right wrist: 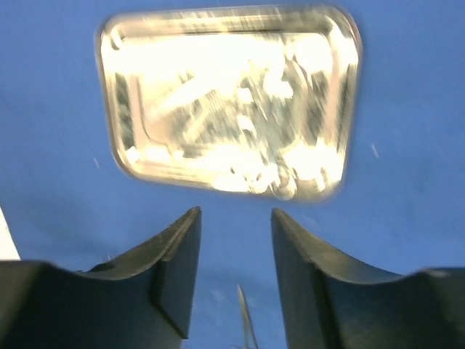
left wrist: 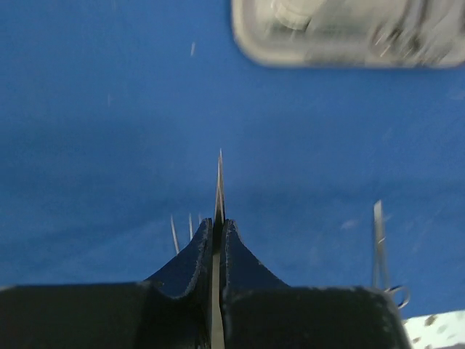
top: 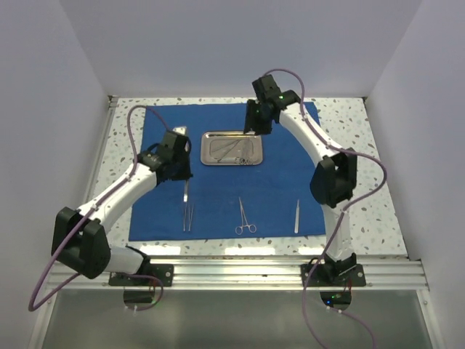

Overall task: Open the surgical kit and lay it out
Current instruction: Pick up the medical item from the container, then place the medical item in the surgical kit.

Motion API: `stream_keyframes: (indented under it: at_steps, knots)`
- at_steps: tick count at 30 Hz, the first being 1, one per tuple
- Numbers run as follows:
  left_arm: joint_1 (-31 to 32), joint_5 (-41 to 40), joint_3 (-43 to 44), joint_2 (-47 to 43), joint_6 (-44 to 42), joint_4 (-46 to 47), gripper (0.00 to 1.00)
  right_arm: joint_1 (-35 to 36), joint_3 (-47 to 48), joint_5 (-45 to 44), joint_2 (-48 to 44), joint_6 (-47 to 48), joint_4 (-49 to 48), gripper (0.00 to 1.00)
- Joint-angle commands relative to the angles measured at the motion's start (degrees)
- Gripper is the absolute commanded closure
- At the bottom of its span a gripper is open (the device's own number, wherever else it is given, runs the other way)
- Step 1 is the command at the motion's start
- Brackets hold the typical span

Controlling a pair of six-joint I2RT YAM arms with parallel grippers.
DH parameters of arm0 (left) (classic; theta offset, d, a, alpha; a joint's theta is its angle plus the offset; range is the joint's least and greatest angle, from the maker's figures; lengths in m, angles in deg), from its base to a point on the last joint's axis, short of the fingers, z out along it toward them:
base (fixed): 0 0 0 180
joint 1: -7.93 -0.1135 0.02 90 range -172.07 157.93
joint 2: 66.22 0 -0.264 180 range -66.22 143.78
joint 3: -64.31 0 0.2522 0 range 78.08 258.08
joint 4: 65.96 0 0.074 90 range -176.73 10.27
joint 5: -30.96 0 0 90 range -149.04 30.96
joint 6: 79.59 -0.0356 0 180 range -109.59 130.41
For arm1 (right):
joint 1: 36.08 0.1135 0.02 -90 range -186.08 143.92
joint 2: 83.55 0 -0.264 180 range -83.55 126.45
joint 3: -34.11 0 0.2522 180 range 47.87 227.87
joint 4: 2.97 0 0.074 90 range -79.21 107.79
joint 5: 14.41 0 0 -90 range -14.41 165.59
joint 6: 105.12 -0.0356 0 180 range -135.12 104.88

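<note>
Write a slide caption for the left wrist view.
Left tool shut on a thin steel instrument over the blue cloth.

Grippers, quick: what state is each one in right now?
Left gripper: jaws shut on a thin silver instrument.
Right gripper: jaws open, holding nothing, near the steel tray.

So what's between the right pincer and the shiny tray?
Just bare blue cloth. The right wrist view shows it between the open right pincer and the tray.
</note>
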Motion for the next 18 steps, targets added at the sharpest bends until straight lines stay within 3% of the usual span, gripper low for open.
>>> stream_keyframes:
  at_steps: [1,3,8,10,11,12,13,15,18]
  knots:
    - [1.6,1.2,-9.4,-3.5,5.0,1.9,0.97,0.3,15.0,-0.8,10.4,-1.9,7.0,0.54]
    - [2.6,1.3,-15.5,-6.9,7.1,3.0,0.84,0.3,21.5,-3.2,16.9,-2.4,8.7,0.60]
    - [2.9,0.5,-24.0,-11.1,9.5,4.7,0.75,0.4,23.0,-4.4,23.0,-3.6,7.6,0.66]
    - [2.9,0.0,-24.6,-11.7,9.4,4.5,0.66,0.3,22.8,-5.1,24.7,-4.1,7.1,0.67]
    - [2.9,-0.2,-24.5,-11.8,9.3,4.3,0.56,0.4,22.6,-5.1,25.2,-4.1,6.9,0.67]
    - [2.9,-0.3,-24.5,-12.1,9.3,4.2,0.36,0.5,22.4,-5.1,25.5,-4.1,6.5,0.67]
    - [2.9,-0.4,-24.4,-12.4,9.3,4.0,0.30,0.5,22.3,-5.9,26.1,-4.1,6.2,0.67]
    - [2.9,-0.6,-23.7,-13.0,9.1,3.5,0.22,0.8,22.1,-6.3,26.6,-4.3,5.7,0.68]
    - [2.9,-0.8,-22.7,-13.6,8.6,2.3,0.20,1.3,21.9,-7.5,27.6,-4.6,5.8,0.69]
